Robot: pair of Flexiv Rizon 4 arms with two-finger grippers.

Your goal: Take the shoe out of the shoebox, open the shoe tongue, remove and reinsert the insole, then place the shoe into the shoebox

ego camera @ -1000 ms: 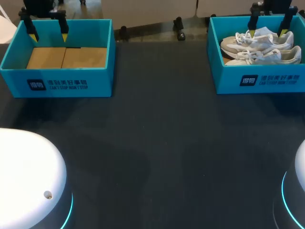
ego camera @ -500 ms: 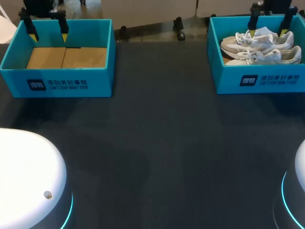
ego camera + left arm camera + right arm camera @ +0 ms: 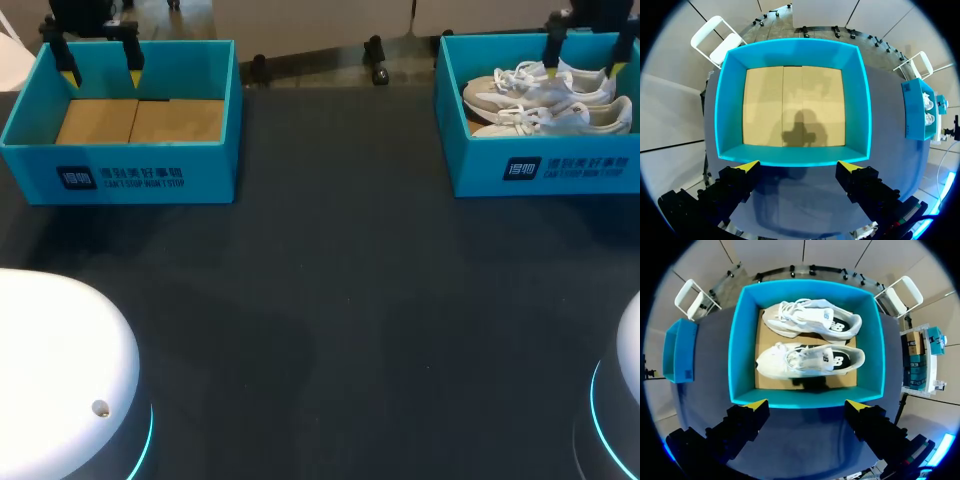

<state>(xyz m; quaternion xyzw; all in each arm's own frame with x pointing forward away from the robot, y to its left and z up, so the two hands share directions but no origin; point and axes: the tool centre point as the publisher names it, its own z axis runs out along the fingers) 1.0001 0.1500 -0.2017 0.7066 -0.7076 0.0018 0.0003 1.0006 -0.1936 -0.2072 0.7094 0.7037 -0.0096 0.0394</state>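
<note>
Dark table (image 3: 330, 300); left shoebox (image 3: 120, 175) below spread left gripper (image 3: 798, 165); right shoebox (image 3: 540, 168), two white shoes (image 3: 540, 100), below spread right gripper (image 3: 806, 404).

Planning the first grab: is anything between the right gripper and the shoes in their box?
Nothing visible. The shoebox has no lid on it. The shoes lie uncovered side by side inside, and the open right gripper hangs above the box.

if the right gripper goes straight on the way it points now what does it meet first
Probably the nearer white shoe in the shoebox. The right gripper, open, points down into the box, but whether its tips would clear the box's near wall or catch that rim first can't be told; depth is unclear.
</note>
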